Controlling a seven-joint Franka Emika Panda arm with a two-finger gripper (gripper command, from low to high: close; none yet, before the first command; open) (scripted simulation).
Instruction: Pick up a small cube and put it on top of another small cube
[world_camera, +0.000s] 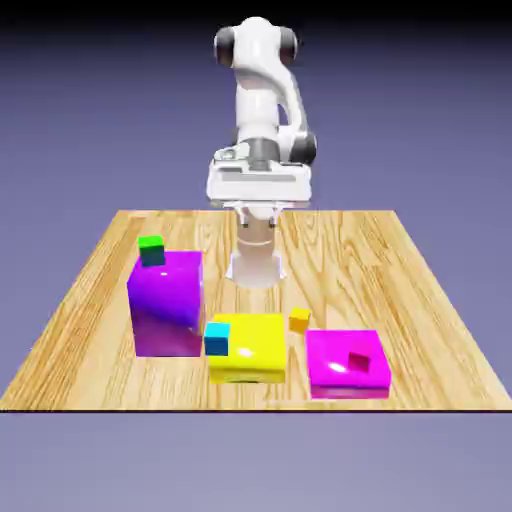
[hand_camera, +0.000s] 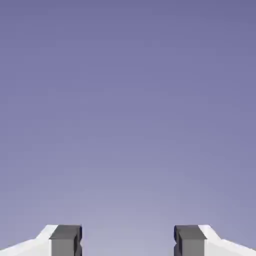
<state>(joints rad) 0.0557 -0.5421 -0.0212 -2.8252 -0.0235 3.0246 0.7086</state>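
The small orange-yellow cube (world_camera: 299, 319) rests on the wooden table, between the large yellow block (world_camera: 250, 350) and the flat magenta block (world_camera: 340, 360). The other small cube, cyan with a teal side (world_camera: 217, 338), sits at the yellow block's corner toward the exterior view's left. My gripper (world_camera: 258, 212) hangs high above the table's far half, well away from both cubes. In the hand view my gripper (hand_camera: 128, 240) stands open; its grey fingertips (hand_camera: 66, 239) are wide apart with only the blue-violet backdrop between them. Neither cube shows in the hand view.
A tall purple block (world_camera: 166, 303) carries a tiny green cube (world_camera: 151, 250) at the exterior view's left. A tiny crimson cube (world_camera: 358, 361) lies on the magenta block. The table (world_camera: 400, 270) ends just in front of the blocks.
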